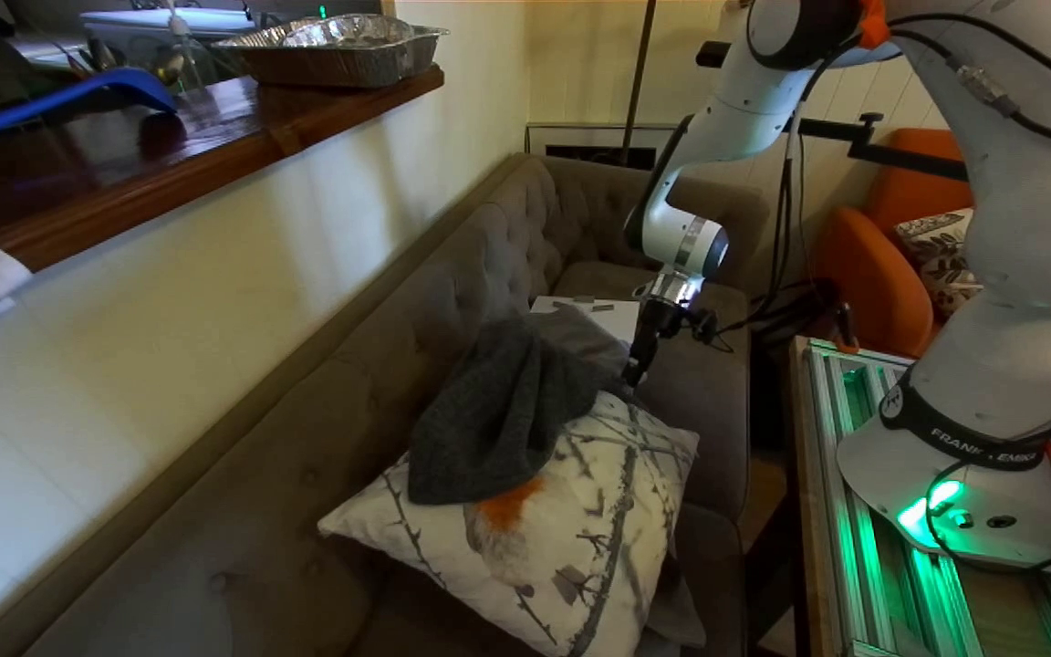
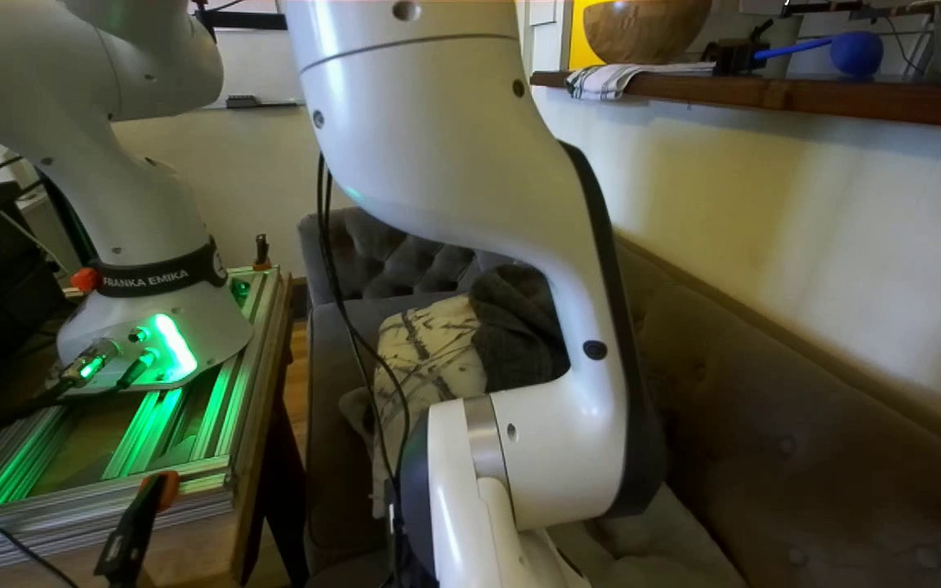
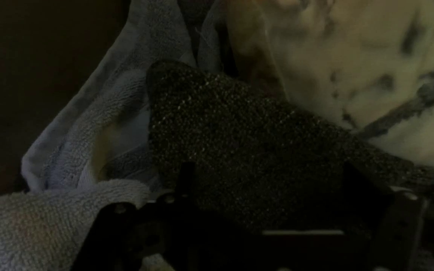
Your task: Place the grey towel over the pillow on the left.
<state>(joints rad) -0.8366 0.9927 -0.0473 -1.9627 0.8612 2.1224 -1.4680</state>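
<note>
A dark grey towel [image 1: 498, 411] lies draped and folded over the back corner of a white pillow [image 1: 580, 547] with a branch and bird print, on the sofa. In an exterior view the towel [image 2: 519, 335] and pillow [image 2: 430, 351] show partly behind the arm. My gripper [image 1: 632, 372] points down at the towel's edge beside the pillow. In the wrist view the gripper [image 3: 268, 169] has its fingers wide apart, with the dark towel [image 3: 239, 139] spread below and between them. The picture is dark, so I cannot tell whether the fingers touch the towel. The pillow [image 3: 352, 56] is at upper right.
A lighter grey cloth [image 3: 74, 158] lies beside the dark towel. A white flat thing [image 1: 612, 315] lies on the sofa behind it. The tufted sofa back [image 1: 379, 392] and wall run along one side. The robot's table [image 1: 817, 511] stands opposite. A wooden ledge [image 1: 325, 128] is above.
</note>
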